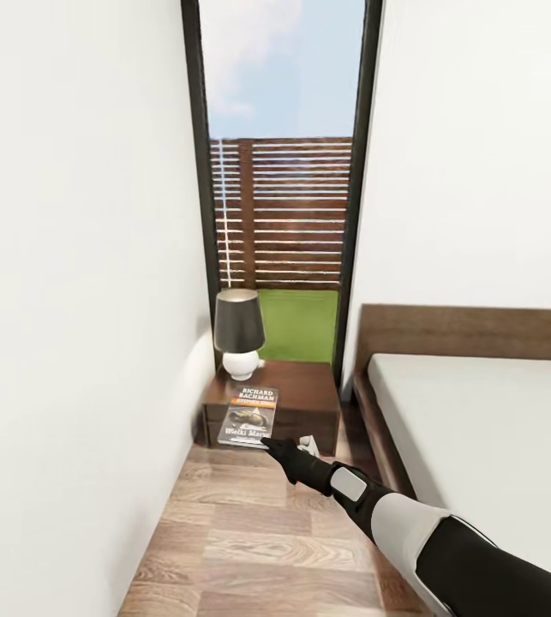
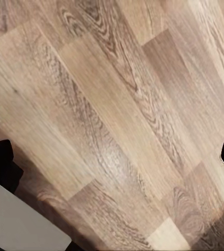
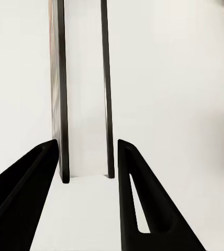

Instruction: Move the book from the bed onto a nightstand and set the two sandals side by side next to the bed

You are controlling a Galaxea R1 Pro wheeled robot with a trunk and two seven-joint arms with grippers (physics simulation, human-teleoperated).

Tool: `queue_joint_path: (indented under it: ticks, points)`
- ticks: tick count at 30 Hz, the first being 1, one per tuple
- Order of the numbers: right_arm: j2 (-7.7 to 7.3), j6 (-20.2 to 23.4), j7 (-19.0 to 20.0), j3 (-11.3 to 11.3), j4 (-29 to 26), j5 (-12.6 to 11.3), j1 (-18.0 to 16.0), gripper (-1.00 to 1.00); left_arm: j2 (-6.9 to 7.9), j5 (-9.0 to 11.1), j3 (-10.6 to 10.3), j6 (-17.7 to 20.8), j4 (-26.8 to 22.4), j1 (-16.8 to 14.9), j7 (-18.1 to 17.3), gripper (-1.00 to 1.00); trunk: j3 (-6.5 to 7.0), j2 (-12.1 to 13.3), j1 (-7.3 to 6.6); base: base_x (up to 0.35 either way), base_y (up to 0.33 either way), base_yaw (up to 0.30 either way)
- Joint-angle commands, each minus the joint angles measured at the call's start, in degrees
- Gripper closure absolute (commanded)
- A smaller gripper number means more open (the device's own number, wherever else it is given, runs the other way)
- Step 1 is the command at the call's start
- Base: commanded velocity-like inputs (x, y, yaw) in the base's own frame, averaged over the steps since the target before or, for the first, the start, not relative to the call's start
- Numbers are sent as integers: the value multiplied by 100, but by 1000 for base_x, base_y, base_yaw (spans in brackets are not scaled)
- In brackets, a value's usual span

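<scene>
The book (image 1: 249,416), dark with "RICHARD BACHMAN" in white, is held face up in the air by my right gripper, in front of the dark-brown nightstand (image 1: 309,390). My right gripper (image 1: 268,443) is at its near end. In the right wrist view the right gripper (image 3: 86,144) is closed on the book, with the pages and two dark cover edges between its fingers (image 3: 25,188). The bed (image 1: 481,428), with its grey mattress, stands to the right. My left gripper (image 2: 114,151) hangs open over the wood floor (image 2: 112,104). The two sandals are out of view.
A white-based lamp with a black shade (image 1: 239,330) stands at the back left of the nightstand. A white wall (image 1: 69,343) closes the left side of a narrow strip of plank floor (image 1: 258,540). A tall black-framed window (image 1: 279,171) shows a slatted fence.
</scene>
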Motion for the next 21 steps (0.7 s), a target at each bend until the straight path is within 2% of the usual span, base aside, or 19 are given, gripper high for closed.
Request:
queue_joint_path:
  ticks: [1,21]
  points:
    - [2,45,20,7,7,-82,-7,100,2,7,20,-16,12,-5,-28,-100,-6,-3,2,272,0,0]
    - [2,48,-18,7,15,-75,-7,100,2,8,20,-16,12,-5,-27,-100,-6,-3,2,272,0,0]
